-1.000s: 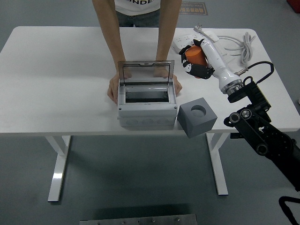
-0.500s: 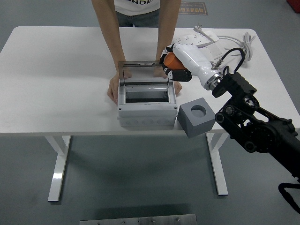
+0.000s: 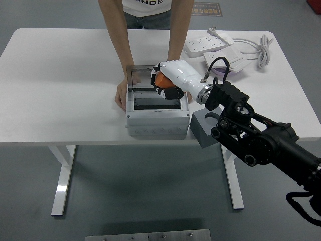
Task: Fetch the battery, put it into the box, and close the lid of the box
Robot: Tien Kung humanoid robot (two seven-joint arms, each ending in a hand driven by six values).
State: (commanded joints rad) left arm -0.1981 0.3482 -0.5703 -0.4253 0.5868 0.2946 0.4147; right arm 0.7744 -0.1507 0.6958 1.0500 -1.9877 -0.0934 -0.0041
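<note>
Head view: the right robot hand (image 3: 165, 88), fingers curled tight around the orange battery (image 3: 161, 80), has swung from three o'clock to above the open box (image 3: 156, 118). A person's hand (image 3: 121, 96) steadies the box on the surface (image 3: 60, 85). Lowering it in likely follows.

The robot's right arm (image 3: 261, 145) reaches in from the lower right, black jointed links leading up to a white forearm angled toward the upper left. Its right hand (image 3: 165, 86) has the fingers curled tight in a grasp, palm turned down. The person's left-side hand (image 3: 121, 97) holds the side of the box, arms straight down.
</note>
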